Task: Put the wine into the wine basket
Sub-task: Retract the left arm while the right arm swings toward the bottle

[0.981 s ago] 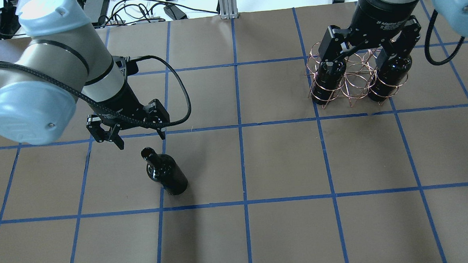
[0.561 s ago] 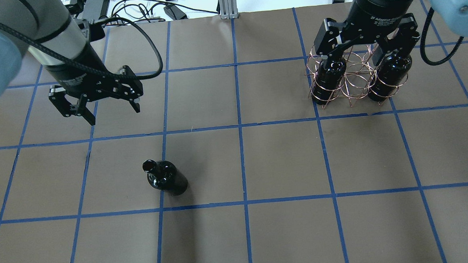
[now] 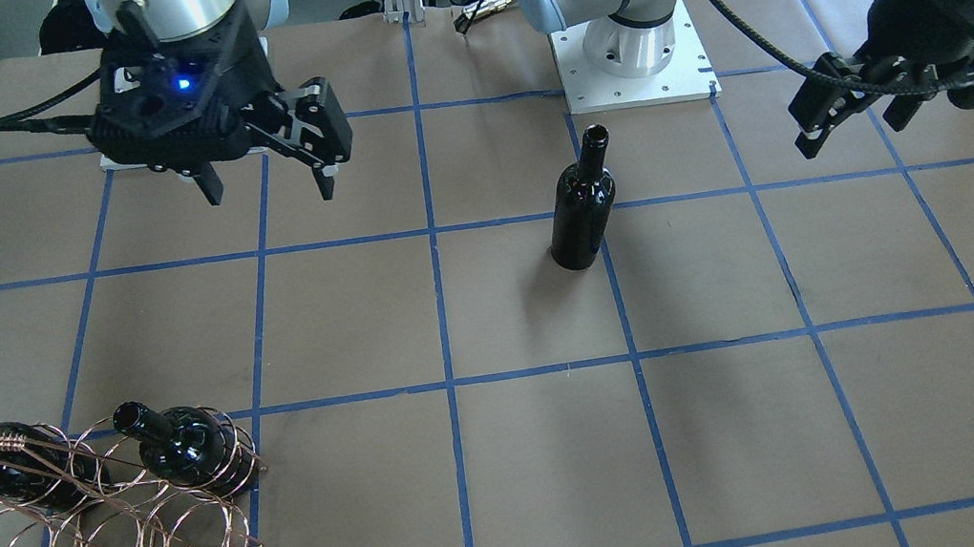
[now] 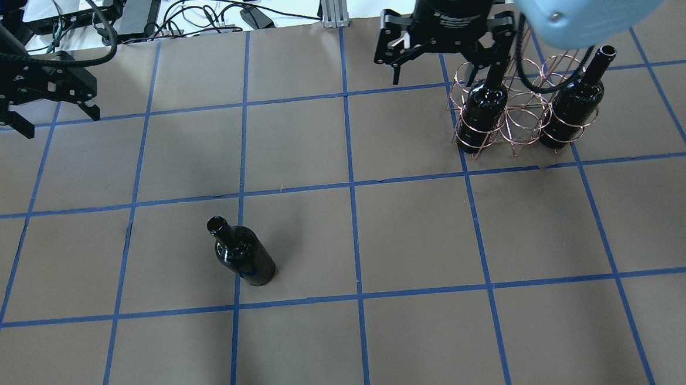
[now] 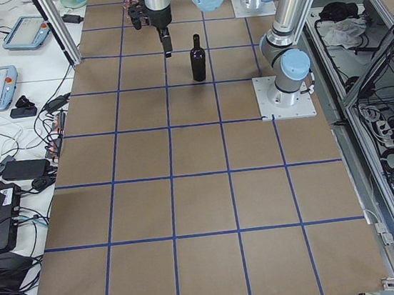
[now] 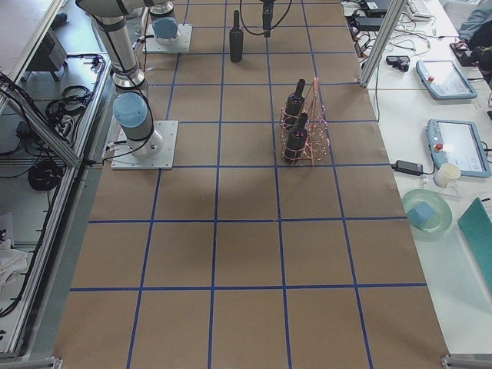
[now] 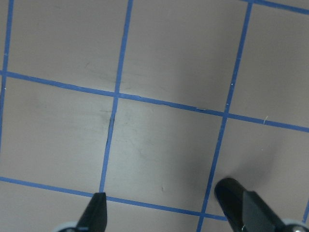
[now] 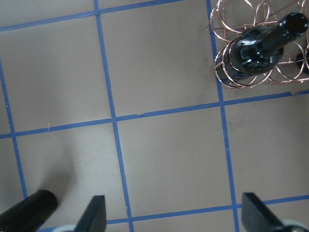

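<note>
A glossy black wine bottle (image 4: 243,253) stands upright and alone on the brown table, also seen as the wine bottle (image 3: 581,202). The copper wire wine basket (image 4: 521,113) sits at the back right with two more black bottles (image 4: 482,109) (image 4: 573,107) in its outer loops. My left gripper (image 4: 60,122) hangs open and empty at the back left, far from the lone bottle. My right gripper (image 4: 439,70) is open and empty, just left of the basket's back. The left wrist view shows the bottle's base (image 7: 229,193) beside one finger.
Blue tape lines divide the table into squares. Cables and power bricks (image 4: 204,15) lie beyond the back edge. The robot's base plate (image 3: 634,58) sits near the lone bottle. The basket (image 3: 100,524) has unfilled loops in its middle.
My left gripper has pulled away from the lone bottle toward the back left. My right gripper has left its place over the basket and shifted left. Both stayed open.
</note>
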`<state>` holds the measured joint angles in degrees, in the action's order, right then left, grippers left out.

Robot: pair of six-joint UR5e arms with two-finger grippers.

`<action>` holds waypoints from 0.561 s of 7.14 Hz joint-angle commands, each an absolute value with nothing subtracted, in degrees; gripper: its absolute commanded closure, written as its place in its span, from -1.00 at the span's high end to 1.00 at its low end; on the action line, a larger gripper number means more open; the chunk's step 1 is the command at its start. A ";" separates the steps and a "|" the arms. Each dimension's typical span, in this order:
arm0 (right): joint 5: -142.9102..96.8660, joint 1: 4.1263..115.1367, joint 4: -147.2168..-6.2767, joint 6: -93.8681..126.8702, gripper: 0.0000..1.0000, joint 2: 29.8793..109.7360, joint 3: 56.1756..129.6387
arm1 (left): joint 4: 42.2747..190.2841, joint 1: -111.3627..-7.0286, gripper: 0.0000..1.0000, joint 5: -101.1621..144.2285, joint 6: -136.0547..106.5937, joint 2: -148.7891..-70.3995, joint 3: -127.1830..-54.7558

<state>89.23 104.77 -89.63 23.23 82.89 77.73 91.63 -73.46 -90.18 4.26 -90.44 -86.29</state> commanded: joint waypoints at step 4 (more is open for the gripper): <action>92.71 127.66 -93.34 49.35 1.00 65.53 64.38 | 90.26 -68.73 1.00 -94.82 5.71 -88.77 -86.83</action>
